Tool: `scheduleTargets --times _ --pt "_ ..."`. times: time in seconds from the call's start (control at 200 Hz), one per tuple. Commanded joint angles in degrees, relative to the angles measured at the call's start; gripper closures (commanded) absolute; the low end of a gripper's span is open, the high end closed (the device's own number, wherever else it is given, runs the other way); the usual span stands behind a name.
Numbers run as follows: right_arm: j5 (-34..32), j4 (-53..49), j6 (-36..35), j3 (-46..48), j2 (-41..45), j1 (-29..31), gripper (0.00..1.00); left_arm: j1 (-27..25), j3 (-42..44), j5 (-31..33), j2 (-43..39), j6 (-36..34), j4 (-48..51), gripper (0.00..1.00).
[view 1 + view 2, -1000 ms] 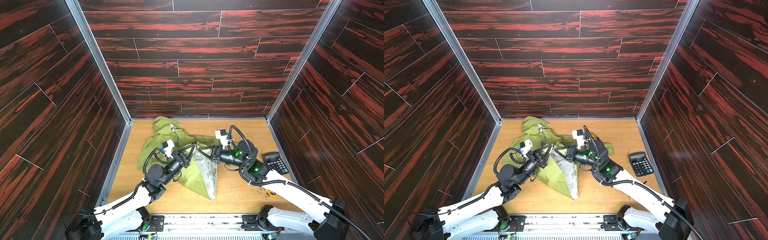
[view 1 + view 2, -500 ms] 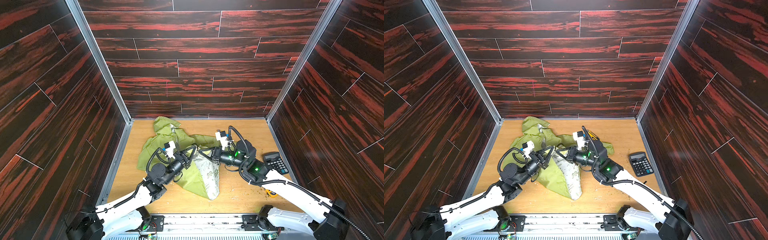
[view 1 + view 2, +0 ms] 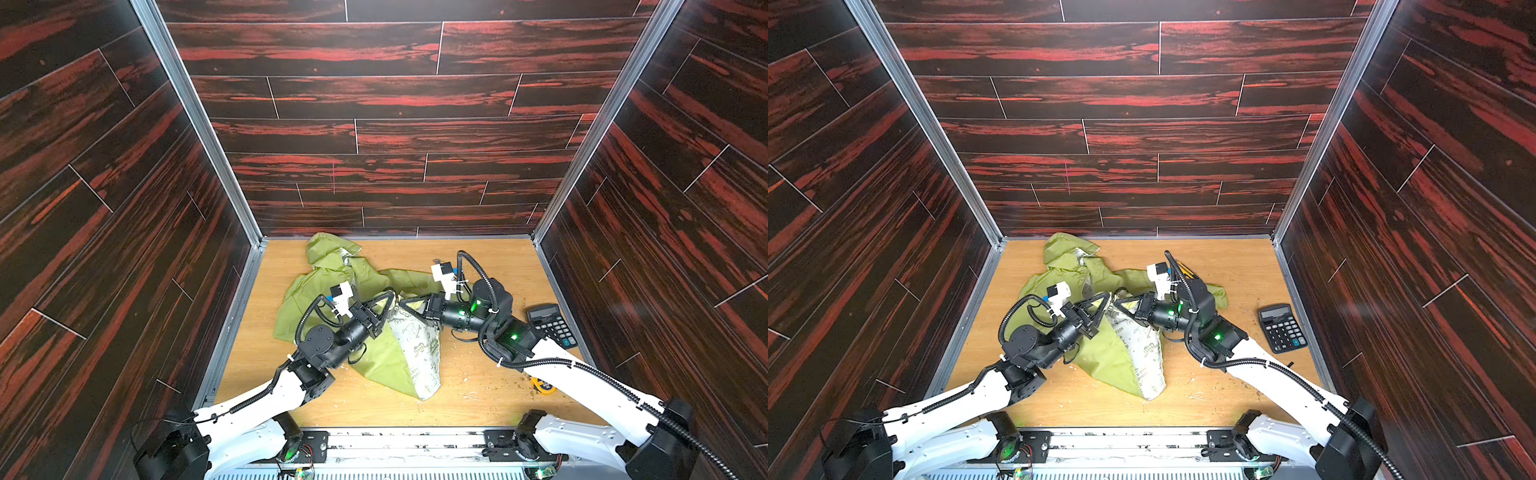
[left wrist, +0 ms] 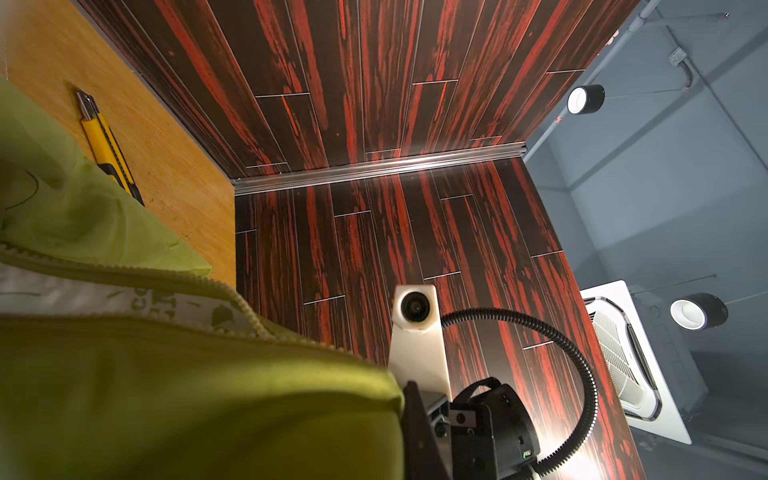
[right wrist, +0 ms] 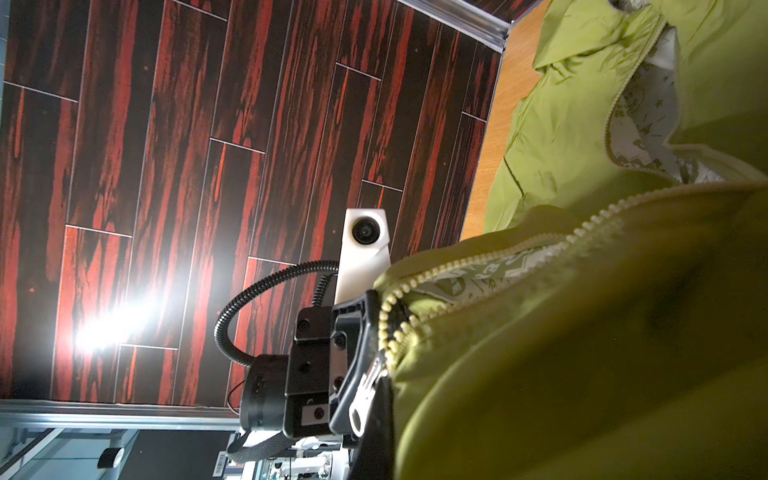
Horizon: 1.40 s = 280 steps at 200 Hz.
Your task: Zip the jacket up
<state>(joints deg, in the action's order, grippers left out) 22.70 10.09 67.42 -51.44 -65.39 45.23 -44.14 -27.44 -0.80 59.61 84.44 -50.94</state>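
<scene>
The jacket (image 3: 332, 286) lies crumpled left of the table's middle in both top views. Its hood points toward 12 o'clock, and a flap is turned back toward 6 o'clock, so the white printed lining (image 3: 417, 345) shows. The front is open: in the right wrist view two rows of zipper teeth (image 5: 478, 259) run apart and meet only near the zipper pull (image 5: 365, 395). The left gripper (image 3: 388, 296) is clamped on the jacket right at that junction, apparently to anchor the bottom of the track so the slider can run. From 3 o'clock the right gripper (image 3: 405, 300) meets it nose to nose on the raised peak of cloth. Whether its jaws pinch the cloth or stand off it, I cannot tell. Further out, a calculator (image 3: 550, 325) sits at 3 o'clock on the wooden table (image 3: 478, 399). A yellow utility knife (image 4: 106, 143) lies at the jacket's edge.
</scene>
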Motion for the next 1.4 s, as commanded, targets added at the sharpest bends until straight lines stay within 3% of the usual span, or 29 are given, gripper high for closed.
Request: scheduleTargets --times 0.0,0.235,0.371,0.546,0.711,0.857,1.117,1.398 --pt "12.5 -2.3 -1.6 1.4 0.3 2.0 0.83 1.2 -1.7 5.3 1.5 -0.6 0.2 1.00" --pt "14.8 -10.2 -7.1 -0.1 2.9 1.9 0.56 1.3 -0.8 5.8 1.8 -0.1 0.1 1.00" --pt "15.0 -24.9 -17.1 -6.9 3.6 1.9 0.48 1.2 -0.2 5.9 0.7 0.2 2.2 1.00" --pt "3.8 -51.9 -36.1 -23.7 -1.3 1.9 0.47 1.2 -1.3 3.6 -3.8 0.4 14.3 1.00" --pt "-5.4 -62.5 -47.3 -33.8 -8.2 2.1 0.48 1.2 -1.7 2.0 -9.9 3.1 29.1 1.00" --pt "-8.7 -65.5 -51.2 -39.0 -13.3 3.3 0.48 1.2 -1.7 0.8 -15.0 5.8 39.4 1.00" --pt "-11.9 -68.2 -54.5 -44.5 -20.7 10.1 0.44 1.2 -0.4 0.3 -21.0 7.4 45.4 1.00" --pt "-18.3 -72.3 -58.6 -51.2 -28.1 16.7 0.43 1.2 -1.5 -0.9 -20.6 8.8 47.5 1.00"
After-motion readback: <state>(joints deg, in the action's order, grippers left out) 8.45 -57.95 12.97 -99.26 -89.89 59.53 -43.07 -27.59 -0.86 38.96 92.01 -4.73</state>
